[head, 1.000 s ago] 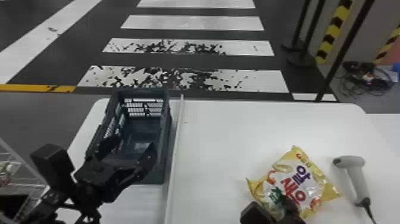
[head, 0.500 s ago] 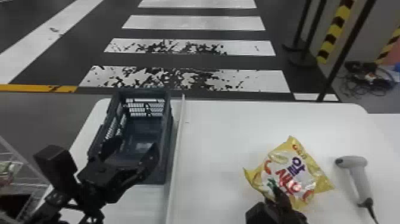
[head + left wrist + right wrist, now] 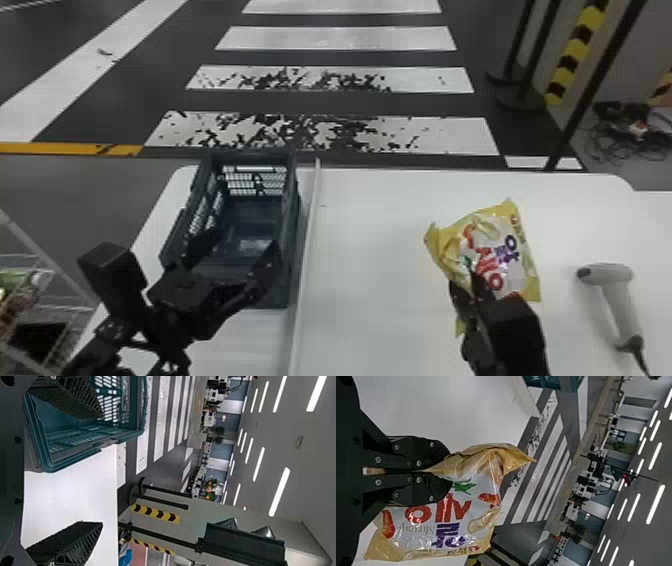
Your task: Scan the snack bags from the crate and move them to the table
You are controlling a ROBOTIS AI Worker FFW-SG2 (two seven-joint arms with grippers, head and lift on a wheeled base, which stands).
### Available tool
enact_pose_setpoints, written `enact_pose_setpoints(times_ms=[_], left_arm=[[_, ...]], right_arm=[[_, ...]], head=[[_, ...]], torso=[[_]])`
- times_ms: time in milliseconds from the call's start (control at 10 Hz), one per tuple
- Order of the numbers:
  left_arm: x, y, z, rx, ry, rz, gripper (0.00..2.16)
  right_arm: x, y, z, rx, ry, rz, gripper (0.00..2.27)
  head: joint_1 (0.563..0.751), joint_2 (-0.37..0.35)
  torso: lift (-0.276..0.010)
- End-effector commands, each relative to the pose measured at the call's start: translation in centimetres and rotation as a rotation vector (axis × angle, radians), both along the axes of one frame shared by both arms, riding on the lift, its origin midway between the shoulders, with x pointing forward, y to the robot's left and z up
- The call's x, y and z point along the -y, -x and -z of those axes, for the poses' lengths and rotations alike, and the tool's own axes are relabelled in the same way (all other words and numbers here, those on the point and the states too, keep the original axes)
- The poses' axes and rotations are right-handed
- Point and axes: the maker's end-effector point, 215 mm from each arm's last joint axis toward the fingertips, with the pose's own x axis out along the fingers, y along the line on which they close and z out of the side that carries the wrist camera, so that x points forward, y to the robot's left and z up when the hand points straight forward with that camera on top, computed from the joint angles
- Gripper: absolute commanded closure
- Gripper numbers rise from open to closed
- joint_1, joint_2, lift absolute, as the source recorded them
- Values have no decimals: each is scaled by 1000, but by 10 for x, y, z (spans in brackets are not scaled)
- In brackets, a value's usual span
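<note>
Right gripper (image 3: pixel 467 286): narrow, fingers (image 3: pixel 417 451) nearly together, bag edge pinched between them; works over the right part of the table.
Hold: the bag (image 3: pixel 500 250) is gripped by a gathered, creased edge; the rest spreads out past the fingertips. Whether it bears on the table, cannot tell.
Left gripper (image 3: pixel 237 252): wide, fingers well apart, nothing between them; at the near end of the crate in the head view. Whether it touches the crate, cannot tell.
Crate (image 3: pixel 296 235): dark, slotted walls, left part of the table, just beside the strip.
Strip (image 3: pixel 311 235): pale, runs near to far, crate on its left, bag on its right.
Scanner (image 3: pixel 607 275): right of the bag, apart from it, lying on the table; cord toward the near edge.
Table (image 3: pixel 375 275): white, under the lot.
Left wrist view: ridged inner faces of the fingers (image 3: pixel 81 544), one near the crate; ceiling lights (image 3: pixel 279 490) past the poles.
Right wrist view: the pinch up close, green leaf print and red print on the bag front.
Head view: wire rack (image 3: pixel 70 295) off the left side, scanner off to the right.
Far side: worn crosswalk (image 3: pixel 335 38) on the floor; yellow-black tape (image 3: pixel 570 62) and cables (image 3: pixel 625 130) far right.
</note>
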Motion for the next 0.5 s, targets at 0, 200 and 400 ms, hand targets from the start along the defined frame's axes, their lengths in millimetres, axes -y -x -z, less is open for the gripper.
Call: enact_pose_setpoints(times_ms=[0, 200, 400], left_arm=[[1, 1, 0, -1, -2, 5, 29], [6, 2, -1, 2, 0, 17, 29], [7, 2, -2, 4, 0, 22, 29]], right_arm=[[8, -10, -22, 33, -249, 48, 2243], [30, -19, -39, 40, -537, 112, 2243], [57, -20, -25, 1, -819, 176, 2243]], head=[[695, 69], [695, 63], [695, 26]], torso=[[-95], [-95], [-95]])
